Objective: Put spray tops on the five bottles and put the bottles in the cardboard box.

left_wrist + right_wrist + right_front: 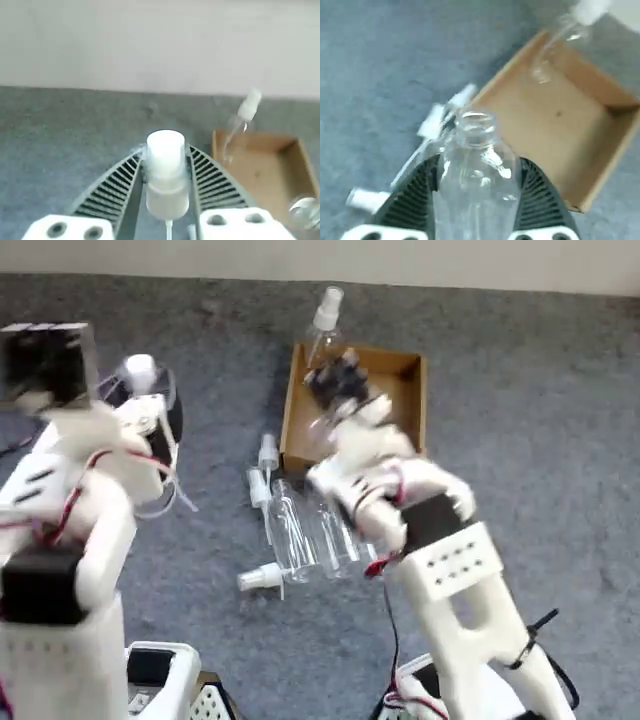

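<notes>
Two parts should line up squarely: spray top (165, 175) clenched in left hand (166, 152), open bottle (476, 195) grasped by right hand (480, 167).

Bench (540, 390): covered in grey, carpet-like nap, slightly mottled. A faint darker smudge (207, 308) lies on the covering near the far edge. Wall (150, 40) behind: pale, plain, off-white, meeting the bench in a straight line. Light even and soft; shadows weak.

grey carpet (540, 370) meets what seems a pale wall (450, 255).
</notes>
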`<state>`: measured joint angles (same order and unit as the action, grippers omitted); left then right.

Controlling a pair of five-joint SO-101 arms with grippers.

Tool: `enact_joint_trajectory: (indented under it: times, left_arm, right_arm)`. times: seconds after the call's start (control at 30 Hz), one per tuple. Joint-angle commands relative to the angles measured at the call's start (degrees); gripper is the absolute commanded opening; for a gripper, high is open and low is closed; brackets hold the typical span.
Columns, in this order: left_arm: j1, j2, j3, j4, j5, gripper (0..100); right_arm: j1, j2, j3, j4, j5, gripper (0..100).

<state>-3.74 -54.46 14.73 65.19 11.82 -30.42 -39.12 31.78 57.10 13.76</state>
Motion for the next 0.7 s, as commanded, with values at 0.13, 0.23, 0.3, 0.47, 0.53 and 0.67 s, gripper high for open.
enact_joint_trajectory:
  times: [0.13,0.23,0.3,0.47,0.53,0.67]
  left_arm:
    - [-0.66,-8.66,-2.59,-2.73,12.04,0]
    - [-0.66,-12.35,0.57,-2.9,12.13,0]
    - [-1.45,-15.16,4.18,-3.16,12.13,0]
    - [-6.99,-23.52,14.64,-9.41,12.48,0]
    - [-8.48,-26.68,19.21,-12.48,14.59,0]
    - [-8.66,-30.64,24.48,-16.18,15.91,0]
  right_arm:
    - [-7.69,-4.88,10.68,-6.81,1.23,0.4]
    - [-9.54,-5.05,11.65,-6.99,3.6,0.4]
    - [-11.21,-5.85,11.56,-8.04,2.37,0.4]
    - [-16.75,-11.82,16.66,-16.4,-0.44,0.4]
    - [-18.33,-14.9,21.05,-19.3,-0.53,0.4]
    - [-19.47,-17.89,26.68,-20.62,-0.62,0.4]
